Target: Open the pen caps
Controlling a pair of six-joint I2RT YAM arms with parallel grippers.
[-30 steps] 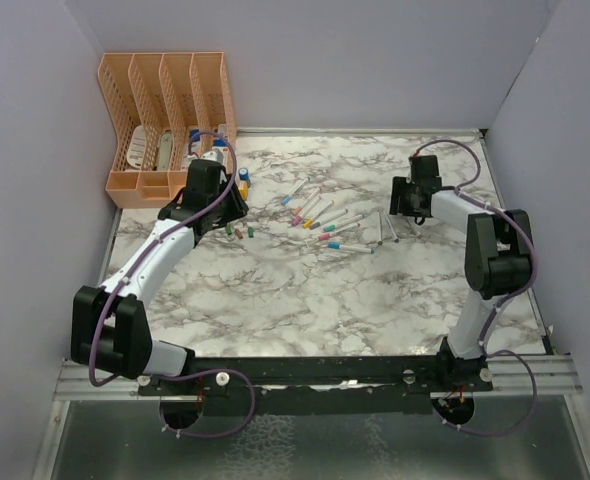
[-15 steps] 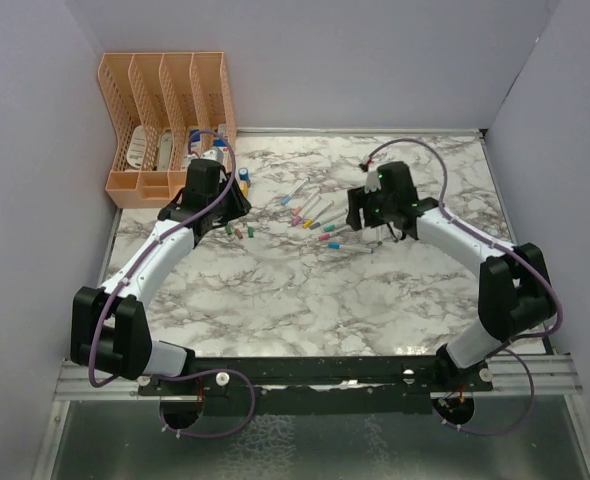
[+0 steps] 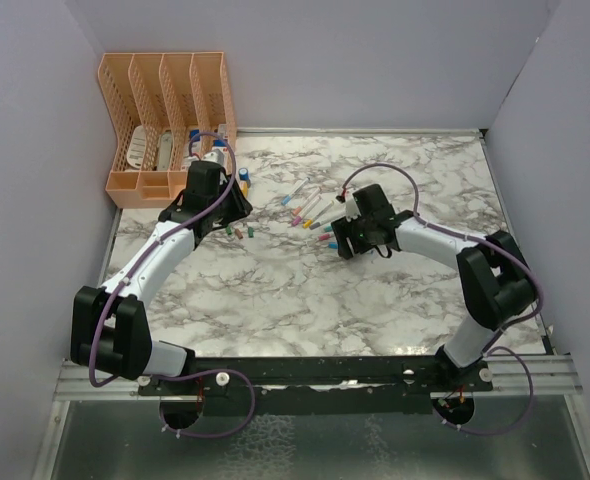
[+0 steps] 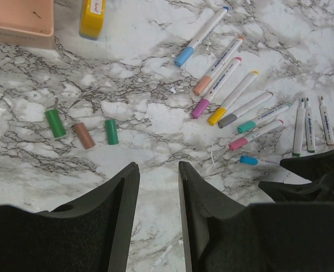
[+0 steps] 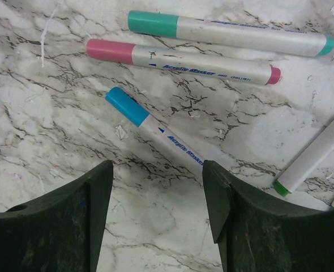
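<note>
Slipping risk: the blue-capped pen (image 5: pixel 155 133) is thin and round. It may roll if the right hand (image 5: pixel 157 167) closes crooked.
Wrong grab risk: the blue cap (image 5: pixel 127 106) sits at 11 o'clock from that hand, so the hand may pinch the white part and miss the cap.
Bumping risk: the pink-capped pen (image 5: pixel 178 61) lies near at 12 o'clock.
Right hand: open wide, holding nothing.
Left hand (image 4: pixel 157 170): open a little, holding nothing.
Loose caps (image 4: pixel 84 135): three on the bench (image 4: pixel 155 122), at 11 o'clock from the left hand; two green, one brown.
Capped pens (image 4: pixel 233 97): eight, at 1 o'clock.
Bare pens (image 4: pixel 308 124): three, at 2 o'clock.
</note>
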